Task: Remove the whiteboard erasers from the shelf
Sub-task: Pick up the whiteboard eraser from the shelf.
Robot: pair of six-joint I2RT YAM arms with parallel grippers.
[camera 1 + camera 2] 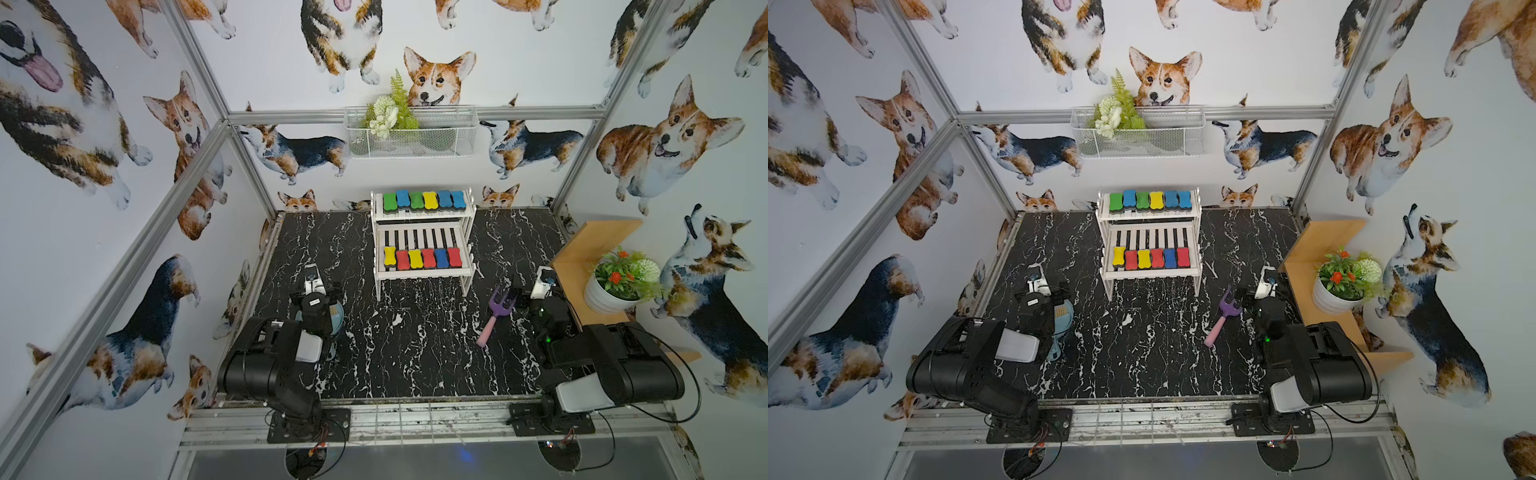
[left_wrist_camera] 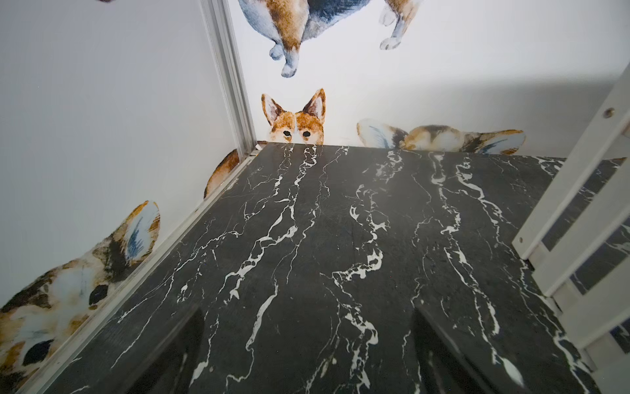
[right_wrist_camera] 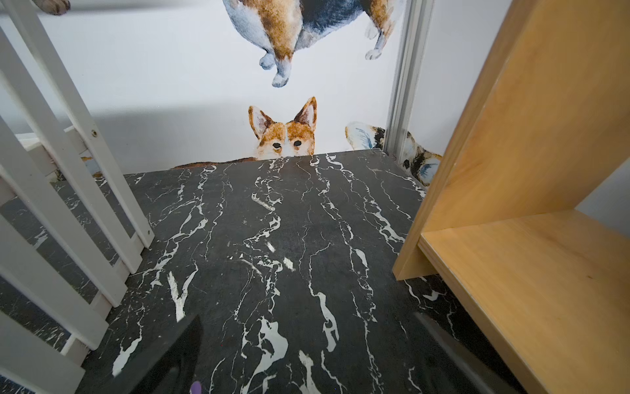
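Note:
In both top views the white slatted shelf [image 1: 424, 275] [image 1: 1150, 275] stands at the back middle of the black marble table. Several whiteboard erasers fill its upper tier [image 1: 424, 200] [image 1: 1150, 200] in green, blue and yellow. Several more [image 1: 422, 258] [image 1: 1150, 258] in yellow, red and blue line the front of the lower tier. My left gripper [image 1: 318, 291] [image 2: 306, 314] hovers open and empty over bare marble, to the front left of the shelf. My right gripper [image 1: 524, 295] [image 3: 308, 319] is open and empty to the front right. Each wrist view shows only the shelf's side slats [image 2: 579, 204] [image 3: 68, 153].
A purple-pink toy rake [image 1: 494, 316] lies just left of my right gripper; one tine [image 3: 196, 387] shows by the finger. A blue scoop-like object [image 1: 1061, 332] lies under my left arm. A tan wooden stand [image 1: 582, 266] with a potted plant [image 1: 619, 282] lines the right edge. A wire basket [image 1: 411, 133] hangs on the back wall.

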